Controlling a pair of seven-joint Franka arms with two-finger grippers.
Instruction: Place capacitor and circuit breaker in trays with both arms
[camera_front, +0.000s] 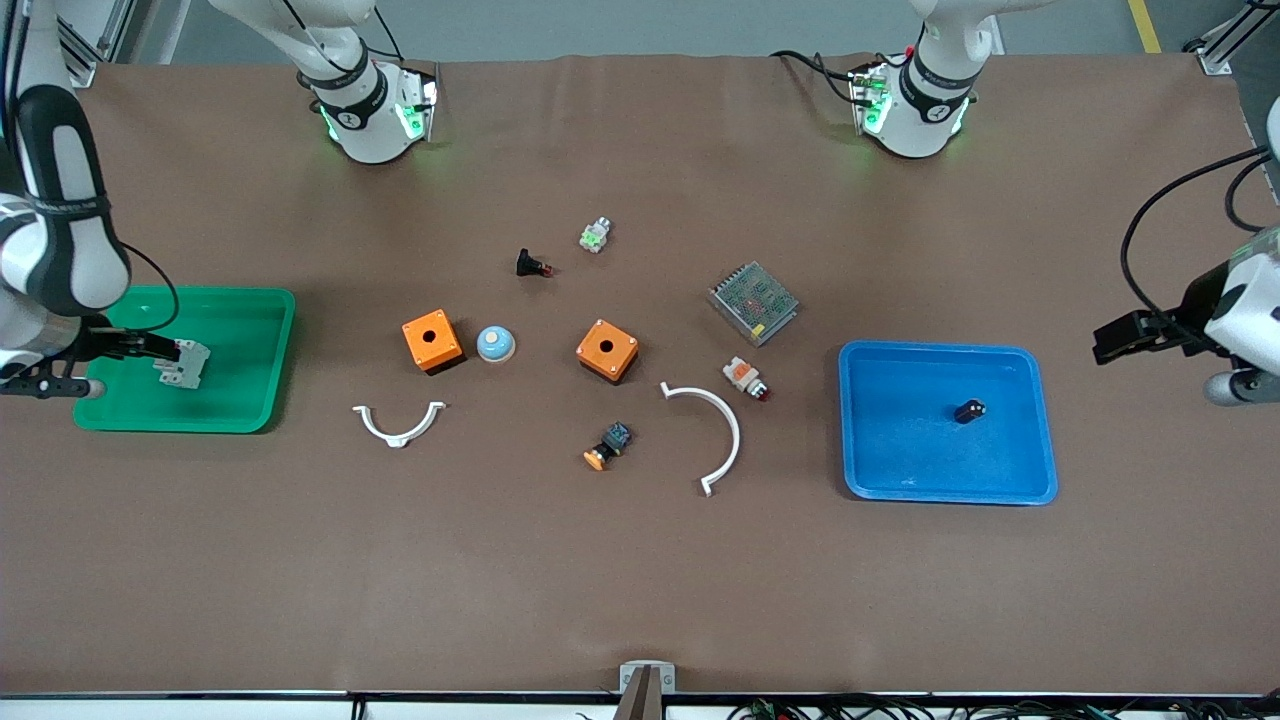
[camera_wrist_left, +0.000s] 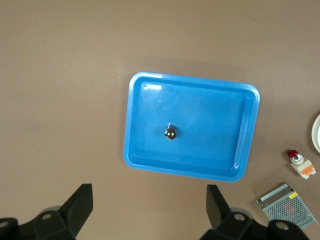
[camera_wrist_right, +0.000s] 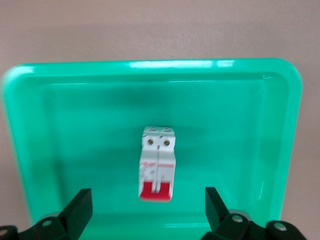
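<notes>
You have the small white-grey circuit breaker with red switch levers (camera_wrist_right: 157, 164) lying in the green plastic tray (camera_front: 255, 345) at the right arm's end of the brown bench (camera_front: 640, 580). Your right gripper (camera_wrist_right: 147, 212) hangs over that tray with its jaws spread wide, one to each side of the breaker and clear of it. The tiny black cylindrical capacitor (camera_front: 969, 410) rests in the blue plastic tray (camera_front: 1040, 430) toward the left arm's end of the bench. Your left gripper (camera_wrist_left: 150, 212) is above the bench just beside the blue tray, jaws spread and holding nothing. Between the two trays you can see two orange boxes (camera_front: 432, 340), a ribbed metal power-supply block (camera_front: 753, 302) and two white curved brackets (camera_front: 715, 430).
</notes>
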